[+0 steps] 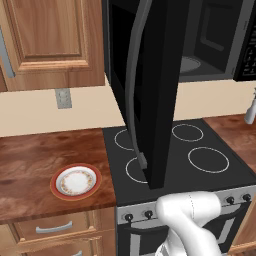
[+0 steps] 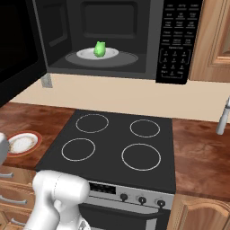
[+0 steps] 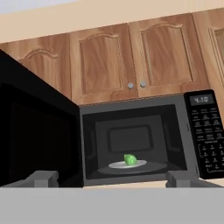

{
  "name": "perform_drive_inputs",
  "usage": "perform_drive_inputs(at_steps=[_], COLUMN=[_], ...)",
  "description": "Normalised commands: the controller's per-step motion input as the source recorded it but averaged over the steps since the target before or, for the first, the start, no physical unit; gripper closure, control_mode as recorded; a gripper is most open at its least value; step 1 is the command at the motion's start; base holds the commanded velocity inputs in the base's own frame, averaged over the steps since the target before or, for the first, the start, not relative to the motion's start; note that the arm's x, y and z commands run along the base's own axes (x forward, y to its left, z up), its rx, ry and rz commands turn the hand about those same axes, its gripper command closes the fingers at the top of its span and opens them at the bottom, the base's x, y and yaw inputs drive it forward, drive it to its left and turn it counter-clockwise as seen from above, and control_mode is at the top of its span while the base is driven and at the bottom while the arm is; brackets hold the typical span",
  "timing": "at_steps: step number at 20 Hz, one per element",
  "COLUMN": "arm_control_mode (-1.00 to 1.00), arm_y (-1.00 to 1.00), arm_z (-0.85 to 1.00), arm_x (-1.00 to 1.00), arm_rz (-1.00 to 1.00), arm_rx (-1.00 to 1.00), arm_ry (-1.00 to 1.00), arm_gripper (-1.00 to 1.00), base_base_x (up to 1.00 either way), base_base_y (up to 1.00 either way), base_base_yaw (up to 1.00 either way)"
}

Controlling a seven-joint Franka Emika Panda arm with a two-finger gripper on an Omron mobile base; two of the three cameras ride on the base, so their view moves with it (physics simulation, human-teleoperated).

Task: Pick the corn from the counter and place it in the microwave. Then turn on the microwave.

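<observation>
The corn (image 2: 99, 49), a small bright green cob, lies on a white dish (image 2: 108, 53) inside the microwave (image 2: 134, 67); the hand view has the corn (image 3: 130, 159) at centre. The microwave door (image 1: 150, 90) stands swung wide open, with its grey handle (image 1: 134, 85) facing the room. The button panel (image 2: 177, 40) is to the right of the cavity. My gripper (image 3: 113, 179) is open, low and well back from the microwave, looking up at it. Its fingertips (image 3: 41, 177) are spread wide with nothing between them. The reddish-brown counter (image 1: 30, 155) lies to the left.
A white red-rimmed plate (image 1: 76, 181) sits on the counter left of the black stovetop (image 2: 117, 143). The open door hangs over the stovetop's left burners. A pale upright object (image 2: 223, 117) stands on the right counter. Wooden cabinets (image 3: 131, 61) sit above the microwave.
</observation>
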Motion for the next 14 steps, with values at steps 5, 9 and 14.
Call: perform_drive_inputs(at_steps=[5,9,14], arm_control_mode=[-1.00,-1.00,-1.00], arm_y=[0.28,0.24,0.23], arm_z=[0.00,0.00,0.00], arm_x=[-0.27,-0.24,-0.21], arm_rz=[0.00,0.00,-0.01], arm_rx=[0.00,0.00,0.00], arm_ry=[-0.02,-0.01,-0.02], arm_gripper=[1.00,1.00,1.00], base_base_x=[0.00,0.00,0.00], base_base_y=[0.00,0.00,0.00], base_base_yaw=[0.00,0.00,0.00])
